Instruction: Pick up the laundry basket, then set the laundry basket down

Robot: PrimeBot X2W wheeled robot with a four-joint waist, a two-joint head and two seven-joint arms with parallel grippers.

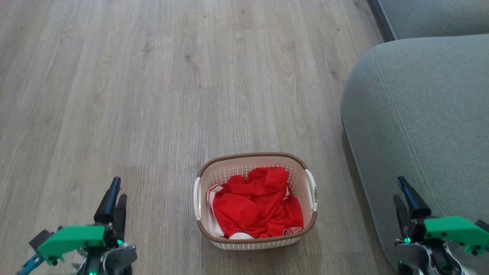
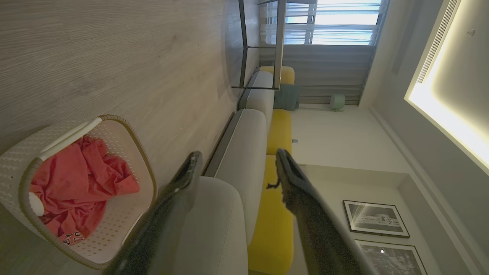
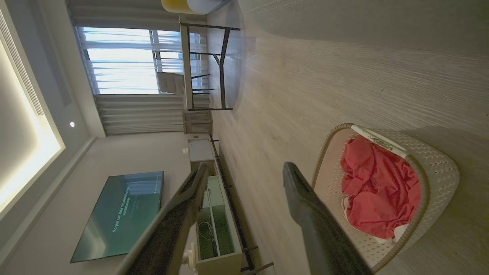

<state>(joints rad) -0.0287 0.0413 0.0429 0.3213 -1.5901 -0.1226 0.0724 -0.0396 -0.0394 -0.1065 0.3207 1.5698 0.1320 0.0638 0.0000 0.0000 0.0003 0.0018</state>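
The laundry basket (image 1: 255,162) rests on the wood floor at the bottom middle of the head view, cream with a brown rim and white side handles. Red clothing (image 1: 256,203) with some white fabric lies inside it. My left gripper (image 1: 116,189) hangs open at the lower left, well clear of the basket. My right gripper (image 1: 399,188) is open at the lower right, in front of the sofa, apart from the basket too. The basket (image 2: 126,212) sits right of the left gripper (image 2: 237,154), and the basket (image 3: 439,170) lies left of the right gripper (image 3: 244,166).
A grey sofa (image 1: 420,114) takes up the right side, close beside the basket. Open wood floor (image 1: 153,76) stretches ahead and to the left. A metal-framed table (image 3: 206,65), a TV (image 3: 118,215) and a low cabinet (image 3: 214,214) stand far across the room.
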